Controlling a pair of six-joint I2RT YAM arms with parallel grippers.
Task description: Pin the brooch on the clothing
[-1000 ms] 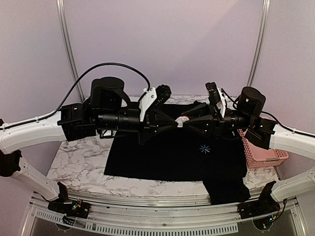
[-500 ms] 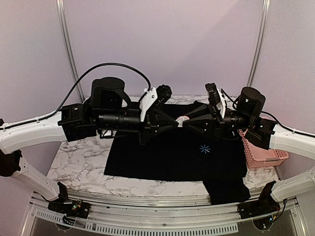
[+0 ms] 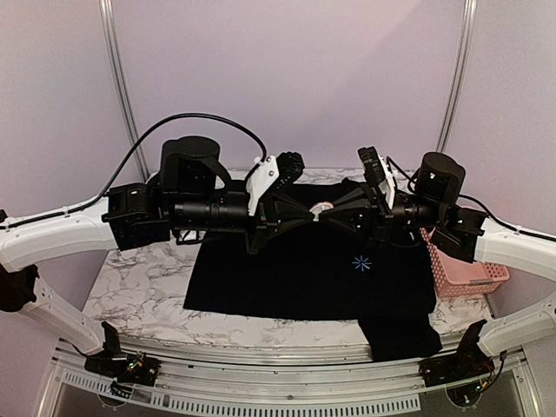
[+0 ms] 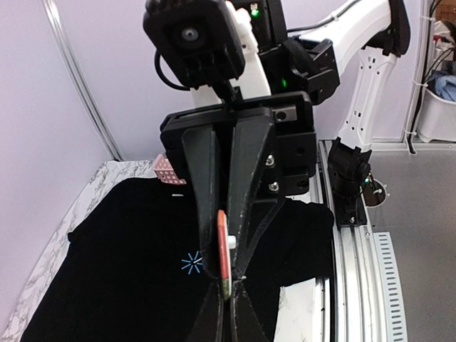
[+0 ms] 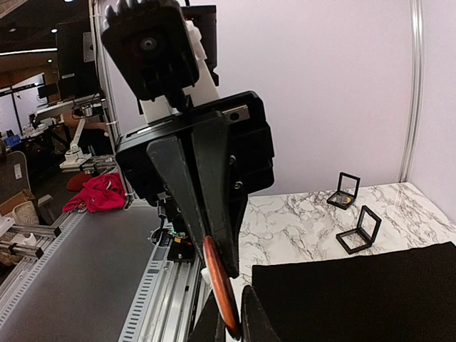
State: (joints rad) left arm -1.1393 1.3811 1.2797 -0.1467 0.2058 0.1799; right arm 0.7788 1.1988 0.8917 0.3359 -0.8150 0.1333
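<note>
L gripper (image 3: pixel 311 215) & R gripper (image 3: pixel 335 212) meet tip to tip above the T-shirt (image 3: pixel 287 278), both pinching the brooch (image 3: pixel 322 208); the arms bar the table's (image 3: pixel 148 300) mid-back. Shirt front nearer the bases lies open, incl. starburst mark (image 3: pixel 360 263). Pink basket (image 3: pixel 460 276) blocks R edge. Two black display frames (image 5: pixel 358 229) stand on marble past shirt's L side.
</note>
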